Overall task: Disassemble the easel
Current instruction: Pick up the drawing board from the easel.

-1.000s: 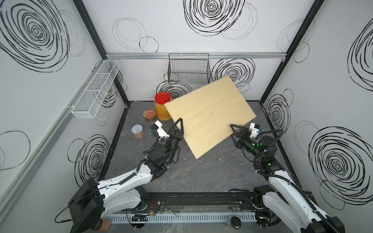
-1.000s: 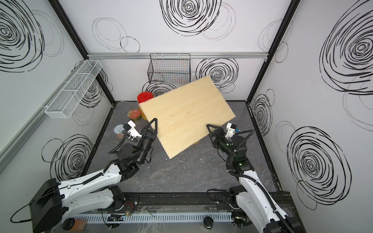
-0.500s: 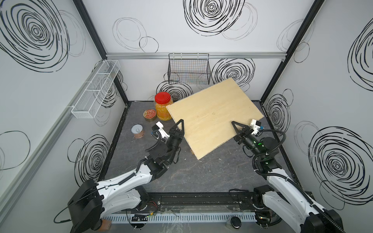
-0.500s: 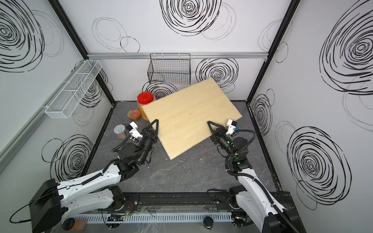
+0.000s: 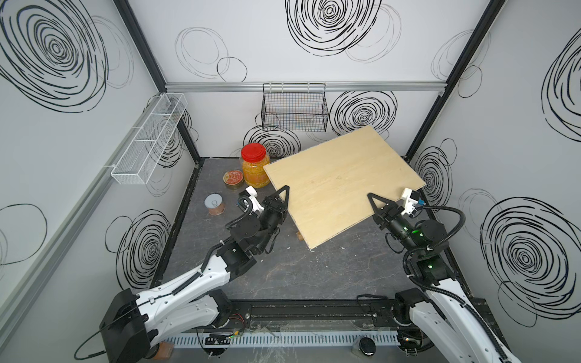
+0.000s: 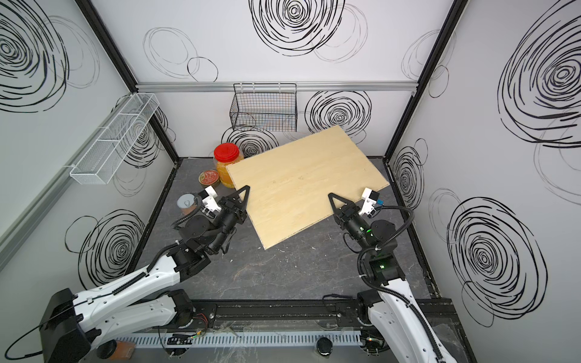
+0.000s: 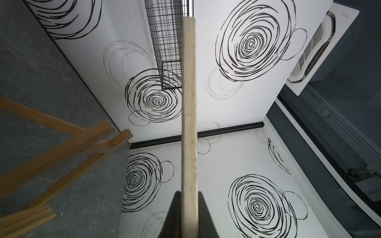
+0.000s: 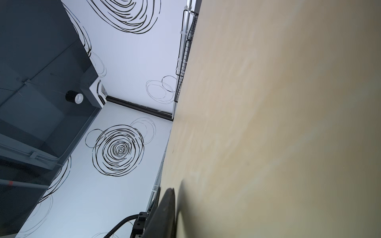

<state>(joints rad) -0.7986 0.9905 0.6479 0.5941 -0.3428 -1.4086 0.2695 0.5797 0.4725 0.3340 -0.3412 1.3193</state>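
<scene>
Step, judged: lifting board (image 5: 342,185) off easel (image 7: 68,142) | left gripper (image 5: 284,195), right gripper (image 5: 375,202) clamp board edges | next: synchronized level lift clear.

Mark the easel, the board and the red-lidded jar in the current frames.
easel (image 7: 103,142): left wrist view, on the joint where its slats meet.
board (image 5: 342,185): a top view, on the middle of its upper face.
jar (image 5: 255,171): a top view, on its body below the lid.

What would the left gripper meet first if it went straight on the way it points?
The left gripper is shut on the board, whose edge runs straight ahead. Beyond it, the line seems to reach the black basket; depth is unclear.
</scene>
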